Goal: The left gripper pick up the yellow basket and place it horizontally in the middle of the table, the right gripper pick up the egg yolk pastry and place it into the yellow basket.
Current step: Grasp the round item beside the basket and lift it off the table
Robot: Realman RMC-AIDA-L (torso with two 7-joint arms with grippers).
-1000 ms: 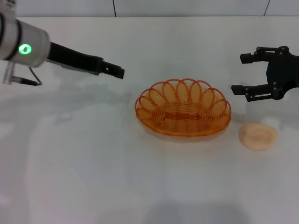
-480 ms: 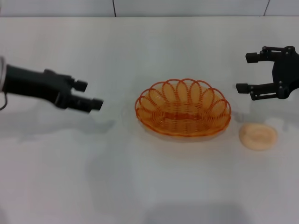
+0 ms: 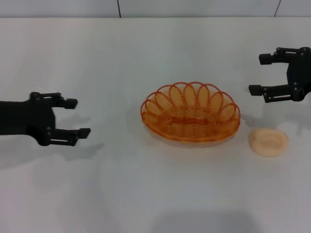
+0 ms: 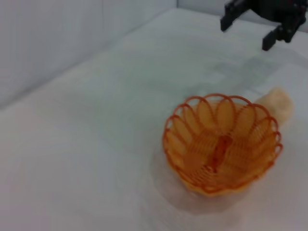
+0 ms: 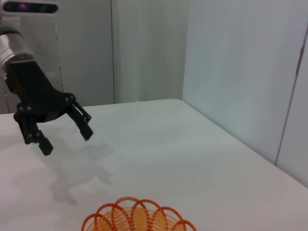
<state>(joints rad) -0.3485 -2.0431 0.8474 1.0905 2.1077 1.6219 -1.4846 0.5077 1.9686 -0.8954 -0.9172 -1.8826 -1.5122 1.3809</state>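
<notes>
The yellow basket [image 3: 190, 113] is an oval orange wire basket standing upright and empty in the middle of the table [image 3: 146, 194]; it also shows in the left wrist view [image 4: 222, 143] and partly in the right wrist view [image 5: 139, 216]. The egg yolk pastry [image 3: 268, 141] lies on the table just right of the basket, and its edge shows behind the basket in the left wrist view [image 4: 280, 102]. My left gripper [image 3: 74, 117] is open and empty, well left of the basket. My right gripper [image 3: 256, 74] is open and empty, above and behind the pastry.
A grey wall [image 3: 155, 7] runs along the table's far edge. White wall panels [image 5: 240, 72] stand beside the table in the right wrist view.
My left arm has drawn back to the left, away from the basket, with its gripper now facing the basket. My right gripper has shifted slightly right and back.
</notes>
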